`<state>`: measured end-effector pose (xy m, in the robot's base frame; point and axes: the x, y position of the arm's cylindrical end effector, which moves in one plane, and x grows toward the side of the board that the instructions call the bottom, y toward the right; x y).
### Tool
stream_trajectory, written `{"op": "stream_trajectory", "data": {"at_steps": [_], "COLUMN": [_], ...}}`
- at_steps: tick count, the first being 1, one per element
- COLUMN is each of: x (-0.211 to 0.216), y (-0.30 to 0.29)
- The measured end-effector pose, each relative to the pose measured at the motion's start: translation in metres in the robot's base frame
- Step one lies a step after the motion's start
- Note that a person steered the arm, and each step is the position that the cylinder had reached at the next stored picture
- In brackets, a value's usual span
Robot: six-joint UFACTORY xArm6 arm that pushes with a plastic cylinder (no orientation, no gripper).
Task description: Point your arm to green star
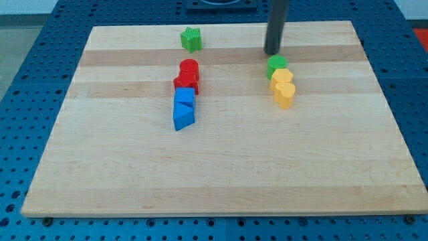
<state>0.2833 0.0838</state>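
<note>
The green star sits near the view's top, left of centre, on the wooden board. My tip rests on the board well to the star's right, just above a green round block. Nothing stands between the tip and the star.
Below the green round block are a yellow block and a yellow heart, touching. Left of centre runs a column: red cylinder, red block, blue cube, blue triangle. Blue pegboard surrounds the board.
</note>
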Motion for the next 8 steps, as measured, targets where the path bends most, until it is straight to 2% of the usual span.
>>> {"op": "stream_trajectory", "data": {"at_steps": [5, 8], "x": [0.000, -0.045], "y": [-0.211, -0.227]}}
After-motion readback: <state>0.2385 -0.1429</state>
